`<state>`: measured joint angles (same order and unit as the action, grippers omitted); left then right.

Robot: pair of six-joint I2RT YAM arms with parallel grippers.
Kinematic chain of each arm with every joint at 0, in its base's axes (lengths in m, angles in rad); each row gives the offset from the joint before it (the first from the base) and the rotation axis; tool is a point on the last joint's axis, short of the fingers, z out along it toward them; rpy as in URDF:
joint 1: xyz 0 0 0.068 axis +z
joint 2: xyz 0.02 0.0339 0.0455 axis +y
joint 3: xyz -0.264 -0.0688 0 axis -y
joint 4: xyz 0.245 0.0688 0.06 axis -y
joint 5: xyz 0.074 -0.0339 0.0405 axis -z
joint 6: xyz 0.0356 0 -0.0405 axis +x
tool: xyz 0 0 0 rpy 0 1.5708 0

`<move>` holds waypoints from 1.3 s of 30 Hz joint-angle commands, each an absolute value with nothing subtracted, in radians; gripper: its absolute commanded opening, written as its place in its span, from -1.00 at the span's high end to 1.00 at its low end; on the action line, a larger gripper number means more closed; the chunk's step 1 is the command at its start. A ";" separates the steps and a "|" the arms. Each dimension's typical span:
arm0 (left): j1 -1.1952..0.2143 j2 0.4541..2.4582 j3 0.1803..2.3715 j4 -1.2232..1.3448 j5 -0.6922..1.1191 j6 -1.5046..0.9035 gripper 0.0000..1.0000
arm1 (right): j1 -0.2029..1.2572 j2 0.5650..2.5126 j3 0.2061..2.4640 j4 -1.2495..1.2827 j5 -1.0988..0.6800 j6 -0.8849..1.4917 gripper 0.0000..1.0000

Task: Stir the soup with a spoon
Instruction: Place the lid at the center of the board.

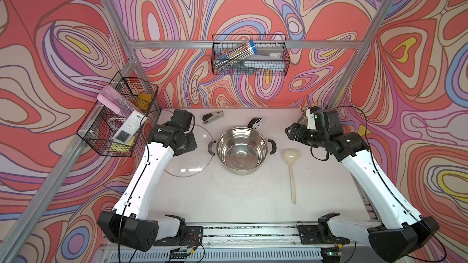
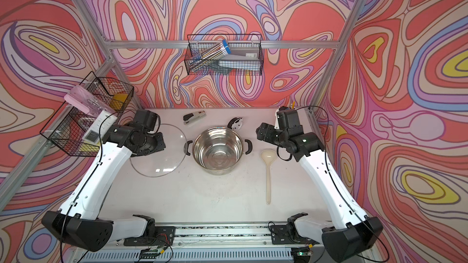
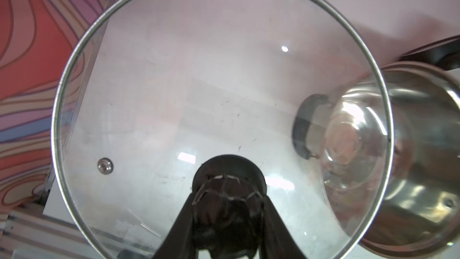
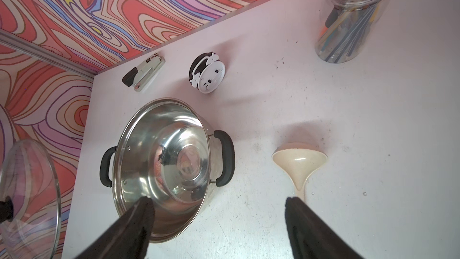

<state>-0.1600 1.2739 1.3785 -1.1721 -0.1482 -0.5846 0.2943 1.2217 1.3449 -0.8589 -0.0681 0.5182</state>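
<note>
Left wrist view: my left jaws are clamped on the black knob [image 3: 227, 169] of the round glass lid [image 3: 211, 71], which I hold beside the pot.
Right wrist view: my right jaws gape wide and empty above the pale worktop [image 4: 373, 145].
Spoon: the cream-white plastic ladle [image 1: 291, 158] lies untouched on the worktop near the shiny steel pot [image 1: 242, 153].
Done: the lid is off.
Remaining: grasp the ladle and stir. I see no soup in the pot.

Grey-and-black stapler [image 1: 213, 117] lying flat, round black-and-white gadget [image 1: 255, 123] near it, clear jar of pencils [image 4: 353, 18] standing upright
</note>
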 commanded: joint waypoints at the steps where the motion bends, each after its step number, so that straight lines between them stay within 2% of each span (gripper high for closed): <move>1: -0.075 1.196 1.236 -1.065 -0.085 -0.608 0.75 | 0.301 1.236 1.313 -0.844 -0.090 0.539 -0.69; 4: -0.018 1.162 1.099 -0.990 -0.045 -0.632 0.78 | 0.302 1.238 1.268 -0.836 -0.102 0.558 -0.69; 9: -0.003 1.200 0.993 -0.881 -0.056 -0.647 0.79 | 0.301 1.244 1.157 -0.816 -0.139 0.617 -0.70; 19: 0.049 1.418 0.972 -0.723 -0.060 -0.633 0.80 | 0.301 1.253 0.920 -0.784 -0.157 0.710 -0.74; 24: 0.064 1.530 0.986 -0.702 -0.033 -0.622 0.79 | 0.301 1.289 0.880 -0.813 -0.141 0.704 -0.76; 29: 0.066 1.560 0.957 -0.674 -0.030 -0.631 0.71 | 0.299 1.335 0.866 -0.831 -0.112 0.698 -0.78; 32: 0.066 1.553 0.937 -0.658 -0.023 -0.635 0.44 | 0.299 1.360 0.856 -0.821 -0.100 0.696 -0.79; 36: 0.066 1.536 0.929 -0.656 -0.014 -0.637 -0.22 | 0.295 1.407 0.865 -0.811 -0.094 0.678 -0.79; 37: 0.066 1.521 0.931 -0.662 -0.017 -0.637 -0.33 | 0.295 1.418 0.869 -0.809 -0.094 0.672 -0.79; 39: 0.066 1.483 0.934 -0.675 -0.024 -0.636 -0.41 | 0.293 1.440 0.876 -0.805 -0.083 0.663 -0.75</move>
